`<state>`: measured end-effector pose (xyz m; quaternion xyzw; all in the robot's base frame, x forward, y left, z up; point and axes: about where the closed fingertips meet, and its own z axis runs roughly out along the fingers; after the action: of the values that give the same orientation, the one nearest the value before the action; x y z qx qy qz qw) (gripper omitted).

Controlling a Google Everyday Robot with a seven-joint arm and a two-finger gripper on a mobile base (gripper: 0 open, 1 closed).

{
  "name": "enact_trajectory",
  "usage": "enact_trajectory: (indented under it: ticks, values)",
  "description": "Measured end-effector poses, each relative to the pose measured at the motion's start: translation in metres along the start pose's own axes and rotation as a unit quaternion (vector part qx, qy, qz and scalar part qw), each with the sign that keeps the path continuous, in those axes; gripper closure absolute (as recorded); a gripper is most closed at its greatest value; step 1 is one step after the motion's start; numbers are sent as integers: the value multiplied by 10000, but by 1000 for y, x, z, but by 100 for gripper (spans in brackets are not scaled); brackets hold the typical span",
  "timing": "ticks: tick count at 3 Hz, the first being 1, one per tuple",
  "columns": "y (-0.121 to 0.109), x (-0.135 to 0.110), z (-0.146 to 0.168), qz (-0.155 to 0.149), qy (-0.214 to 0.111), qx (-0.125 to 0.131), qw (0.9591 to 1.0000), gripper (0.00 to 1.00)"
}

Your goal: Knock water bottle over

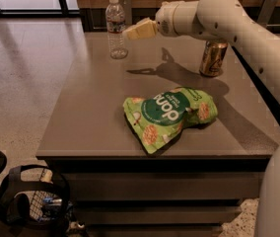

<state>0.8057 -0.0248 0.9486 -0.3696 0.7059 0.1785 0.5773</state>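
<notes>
The water bottle (pixel 116 27) is a slim clear ribbed bottle with a white cap and a small label band. It stands upright near the far left corner of the grey table (pixel 95 117). My gripper (pixel 130 32) reaches in from the right on the white arm (pixel 219 14). Its cream tip is just right of the bottle at label height, in front of it with a gap.
A gold drink can (pixel 213 58) stands at the far right of the table, partly behind the arm. A green snack bag (pixel 168 115) lies in the middle. A black basket (pixel 31 201) sits on the floor at the lower left.
</notes>
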Motion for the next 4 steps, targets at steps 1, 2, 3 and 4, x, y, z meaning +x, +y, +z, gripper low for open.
enact_trajectory:
  ticks: [1,2,3,4]
  values:
    - [-8,-1,21,347,-330,-88,9988,0]
    - [-9,-4,33,583,-577,-139,9965,0]
    - [1,-13,43,610,-710,-205,9954,0]
    - [9,-17,57,665,-763,-308,9944,0]
